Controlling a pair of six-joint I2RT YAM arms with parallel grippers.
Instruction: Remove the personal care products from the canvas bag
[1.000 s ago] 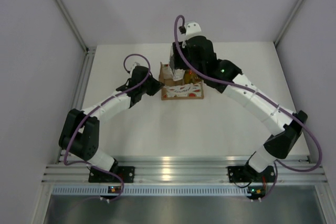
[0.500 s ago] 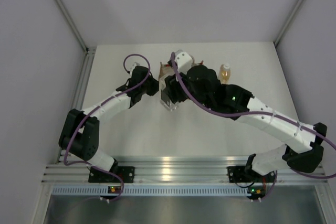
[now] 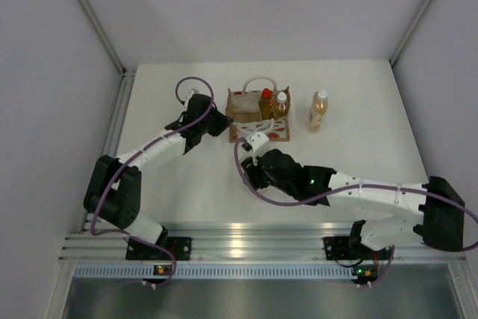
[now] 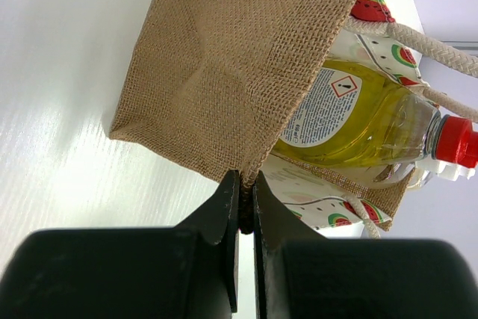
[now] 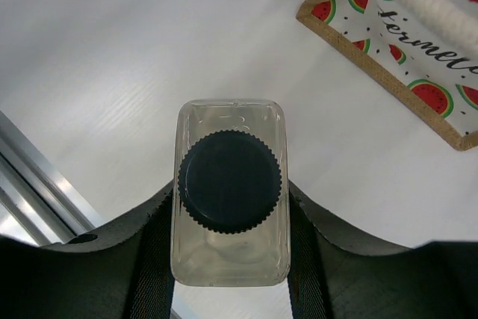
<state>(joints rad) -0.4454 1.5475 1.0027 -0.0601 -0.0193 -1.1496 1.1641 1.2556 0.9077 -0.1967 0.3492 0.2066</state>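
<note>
The canvas bag (image 3: 258, 116) stands at the back middle of the table. In it are the yellow-amber bottle with the red cap (image 3: 266, 99) and a slim amber bottle with a white cap (image 3: 281, 102). A second slim amber bottle (image 3: 319, 110) stands on the table right of the bag. My left gripper (image 3: 224, 125) is shut on the bag's left edge; the left wrist view shows the jaws pinching the burlap seam (image 4: 245, 184), with the yellow bottle (image 4: 351, 121) inside. My right gripper (image 5: 230, 211) is shut on the squarish pale bottle with the dark cap (image 5: 230, 184), above bare table in front of the bag (image 5: 403, 35).
The right arm (image 3: 351, 192) lies low across the near half of the table, its wrist (image 3: 258, 162) just in front of the bag. A metal rail (image 3: 254, 240) runs along the near edge. Grey walls close in the left, right and back sides.
My right gripper has come away from the bag toward the near side with the pale bottle in it. The amber bottle right of the bag now shows. The left gripper has kept still.
</note>
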